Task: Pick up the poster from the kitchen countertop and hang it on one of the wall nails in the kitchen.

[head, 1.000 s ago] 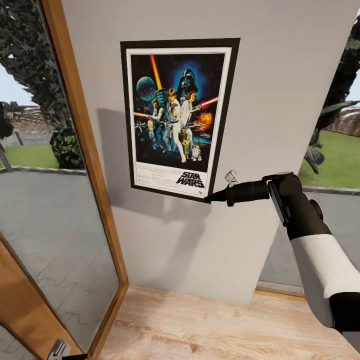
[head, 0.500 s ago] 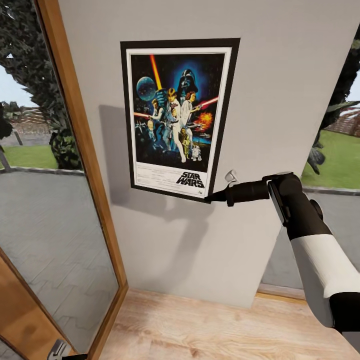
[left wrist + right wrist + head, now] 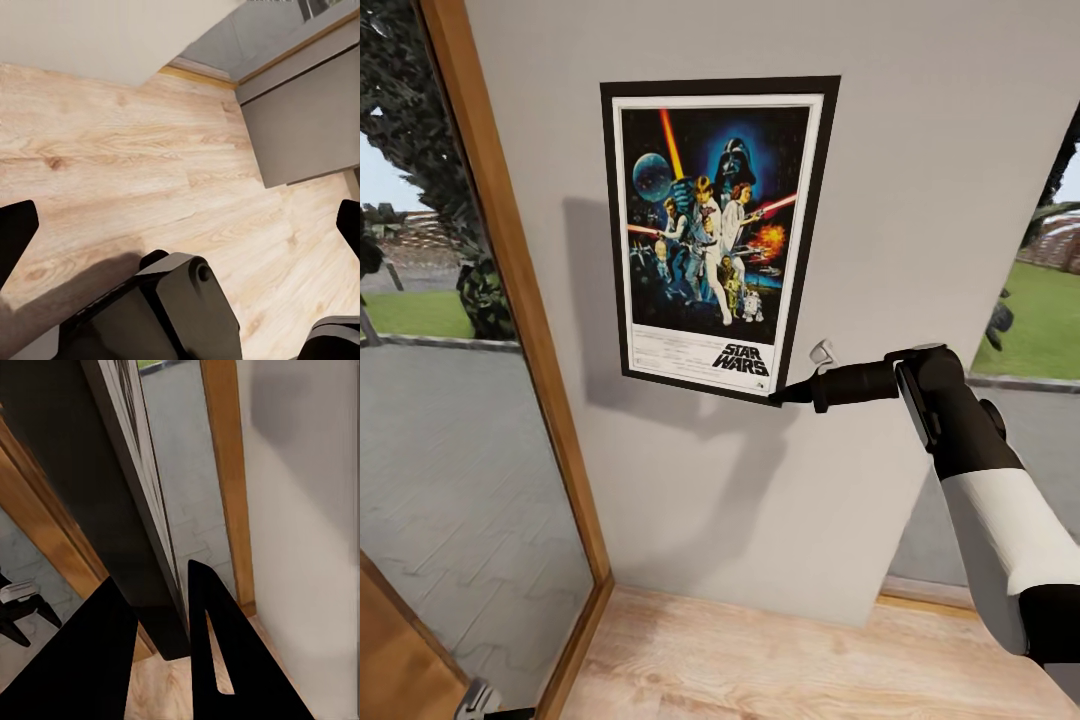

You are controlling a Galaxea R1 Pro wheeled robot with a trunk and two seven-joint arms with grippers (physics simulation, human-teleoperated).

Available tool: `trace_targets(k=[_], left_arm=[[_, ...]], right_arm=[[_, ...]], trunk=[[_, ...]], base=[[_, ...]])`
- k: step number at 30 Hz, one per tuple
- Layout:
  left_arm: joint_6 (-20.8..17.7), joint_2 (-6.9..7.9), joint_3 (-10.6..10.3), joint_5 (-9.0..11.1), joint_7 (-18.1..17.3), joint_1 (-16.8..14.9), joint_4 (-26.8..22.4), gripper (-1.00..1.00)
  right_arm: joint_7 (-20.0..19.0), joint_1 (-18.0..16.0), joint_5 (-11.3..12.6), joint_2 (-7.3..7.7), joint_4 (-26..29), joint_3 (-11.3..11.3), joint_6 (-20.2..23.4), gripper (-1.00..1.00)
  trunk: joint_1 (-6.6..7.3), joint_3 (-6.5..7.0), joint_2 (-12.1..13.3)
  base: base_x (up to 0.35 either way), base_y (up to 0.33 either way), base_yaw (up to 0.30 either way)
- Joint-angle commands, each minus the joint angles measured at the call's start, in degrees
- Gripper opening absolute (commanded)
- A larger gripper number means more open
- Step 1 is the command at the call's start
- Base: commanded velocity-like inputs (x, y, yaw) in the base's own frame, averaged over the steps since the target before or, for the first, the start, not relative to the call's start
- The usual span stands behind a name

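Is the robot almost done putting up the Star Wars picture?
Nearly. The poster is already off the counter and up in front of the wall. The right gripper pinches its bottom corner, fingers either side of the frame edge. Left: hooking it on a nail, which isn't visible, and letting go. The left gripper is open above the floor.

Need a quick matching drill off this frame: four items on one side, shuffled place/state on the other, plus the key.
Items
1. poster
2. right gripper
3. left gripper
4. wooden door frame

Descriptions
A. open, pointing down at the light wood floor
B. held up in front of the grey wall, gripped at its lower right corner
C. stands to the left of the wall, beside the glass
D. shut on the black frame edge

Pairs: 1-B, 2-D, 3-A, 4-C
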State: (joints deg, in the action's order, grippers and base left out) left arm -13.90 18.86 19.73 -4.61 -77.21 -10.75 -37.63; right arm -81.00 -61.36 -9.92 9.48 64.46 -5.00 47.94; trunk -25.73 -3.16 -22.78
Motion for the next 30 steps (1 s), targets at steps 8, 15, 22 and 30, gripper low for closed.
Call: trace_targets(k=[8,15,22,30], left_arm=[[-0.6,-0.06,0.3,-0.5,-0.4,-0.1,-0.1,1.0],[-0.6,-0.06,0.3,-0.5,-0.4,-0.1,-0.1,1.0],[-0.6,-0.06,0.3,-0.5,-0.4,-0.1,-0.1,1.0],[-0.6,-0.06,0.3,-0.5,-0.4,-0.1,-0.1,1.0]], right_arm=[[-0.5,-0.1,-0.4,0.01,0.0,0.0,0.6,-1.0],[-0.5,-0.1,-0.4,0.01,0.0,0.0,0.6,-1.0],[-0.5,-0.1,-0.4,0.01,0.1,0.0,0.6,-1.0],[-0.5,-0.1,-0.4,0.01,0.2,0.0,0.6,-1.0]], trunk=[[-0.05,-0.14,-0.1],[-0.05,-0.14,-0.1],[-0.05,-0.14,-0.1],[-0.05,-0.14,-0.1]], base=[[0.105,0.0,0.0],[0.055,0.0,0.0],[0.006,0.0,0.0],[0.12,0.0,0.0]])
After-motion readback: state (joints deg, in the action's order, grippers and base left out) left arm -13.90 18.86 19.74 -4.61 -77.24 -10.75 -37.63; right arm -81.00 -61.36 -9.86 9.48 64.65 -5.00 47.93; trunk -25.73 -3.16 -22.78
